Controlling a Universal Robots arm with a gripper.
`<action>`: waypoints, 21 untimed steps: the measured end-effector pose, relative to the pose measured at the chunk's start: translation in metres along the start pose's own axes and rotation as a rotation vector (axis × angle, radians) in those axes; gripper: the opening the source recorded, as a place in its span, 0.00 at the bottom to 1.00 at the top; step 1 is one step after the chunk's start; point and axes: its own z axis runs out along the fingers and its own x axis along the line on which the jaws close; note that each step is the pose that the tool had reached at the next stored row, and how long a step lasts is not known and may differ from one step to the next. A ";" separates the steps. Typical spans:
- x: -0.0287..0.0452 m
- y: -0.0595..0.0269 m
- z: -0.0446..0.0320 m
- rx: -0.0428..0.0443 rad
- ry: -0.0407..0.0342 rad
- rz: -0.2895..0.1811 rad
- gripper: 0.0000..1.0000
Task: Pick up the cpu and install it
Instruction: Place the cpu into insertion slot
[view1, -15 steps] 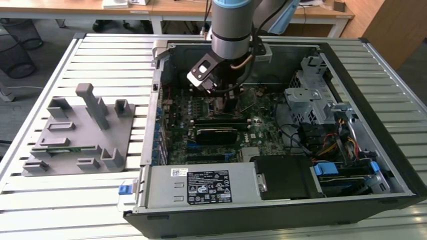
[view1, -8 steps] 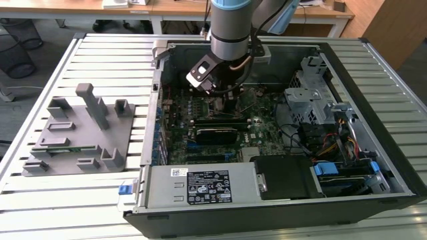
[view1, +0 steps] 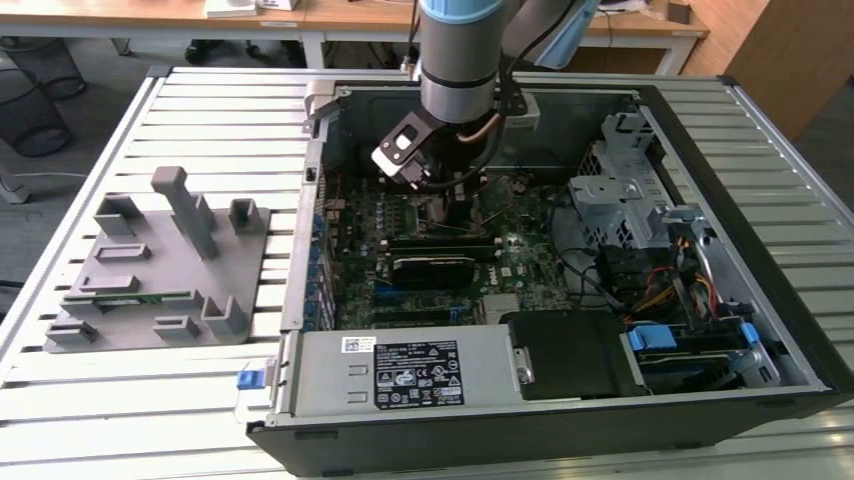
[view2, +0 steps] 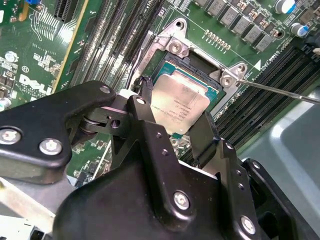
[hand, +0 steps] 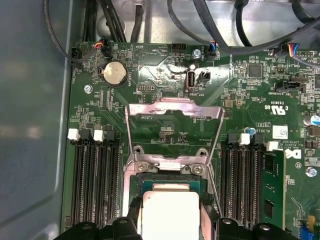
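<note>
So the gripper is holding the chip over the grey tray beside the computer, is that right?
Not quite. The gripper holds the cpu over the open socket, not over the tray. The second wrist view shows it.

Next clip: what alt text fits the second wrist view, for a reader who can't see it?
The gripper holds the silvery square cpu between its black fingers at the open socket of a green motherboard. Rows of dark memory slots run on both sides of the socket.
</note>
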 end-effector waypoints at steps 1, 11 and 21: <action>0.0000 -0.0001 0.0005 0.0000 0.0000 0.001 0.54; 0.0000 -0.0003 0.0038 -0.0001 -0.0002 0.005 0.54; 0.0000 -0.0005 0.0059 -0.0001 -0.0003 0.008 0.54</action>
